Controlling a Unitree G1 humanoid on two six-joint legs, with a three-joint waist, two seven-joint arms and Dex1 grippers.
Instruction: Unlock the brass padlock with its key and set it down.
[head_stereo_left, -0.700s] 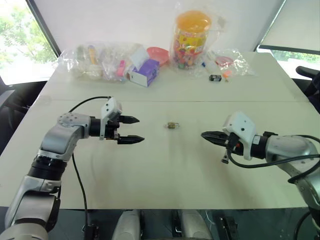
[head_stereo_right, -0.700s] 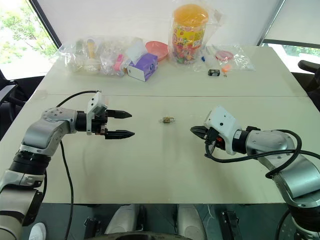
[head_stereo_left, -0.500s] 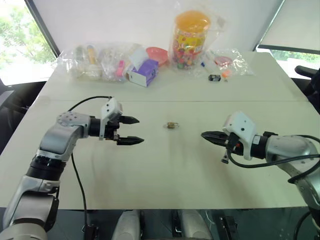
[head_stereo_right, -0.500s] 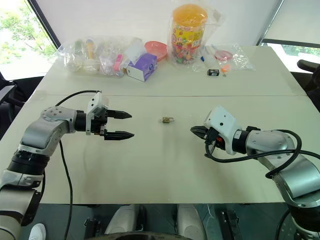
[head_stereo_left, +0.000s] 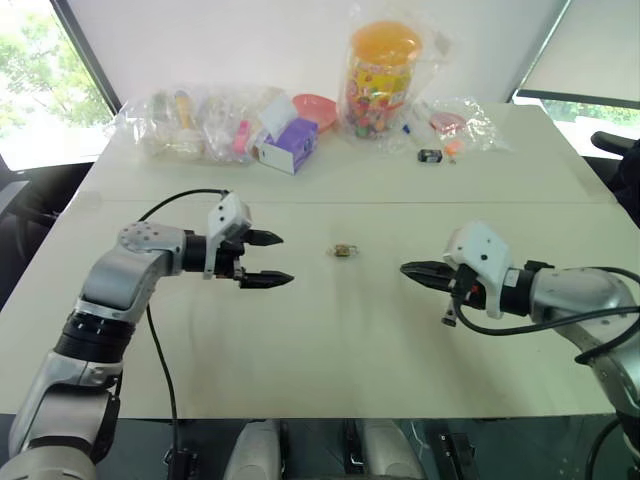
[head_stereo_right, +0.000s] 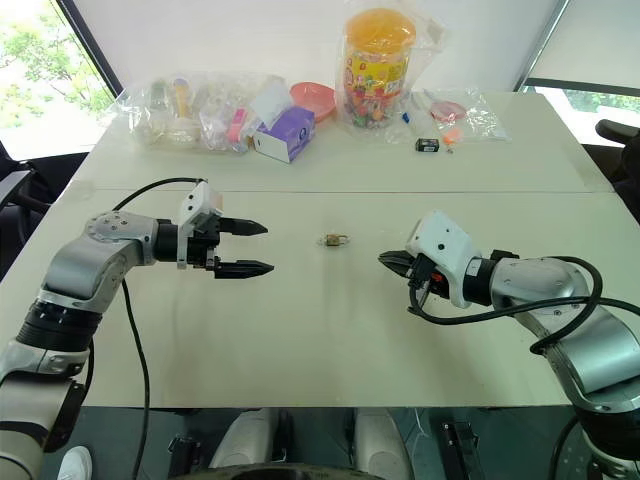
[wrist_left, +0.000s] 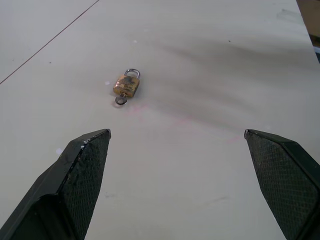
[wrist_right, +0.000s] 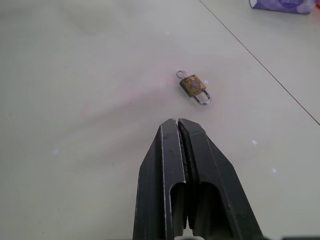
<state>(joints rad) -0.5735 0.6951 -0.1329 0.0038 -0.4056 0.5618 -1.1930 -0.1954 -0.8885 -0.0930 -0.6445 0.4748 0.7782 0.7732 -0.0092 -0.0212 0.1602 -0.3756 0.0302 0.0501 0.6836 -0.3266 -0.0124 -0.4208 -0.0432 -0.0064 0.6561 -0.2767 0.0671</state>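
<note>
Brass padlock (head_stereo_left: 343, 250) flat on table (head_stereo_left: 340, 340), shackle toward right jaws, pressed together; left jaws wide.

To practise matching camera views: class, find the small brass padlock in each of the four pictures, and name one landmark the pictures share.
Left eye view: brass padlock on the table, between the two grippers.
Right eye view: same spot, mid-table.
Left wrist view: ahead of the open left gripper, nearer one finger.
Right wrist view: just beyond the shut right gripper, padlock at.
Shared landmark: the seam line across the table.
</note>
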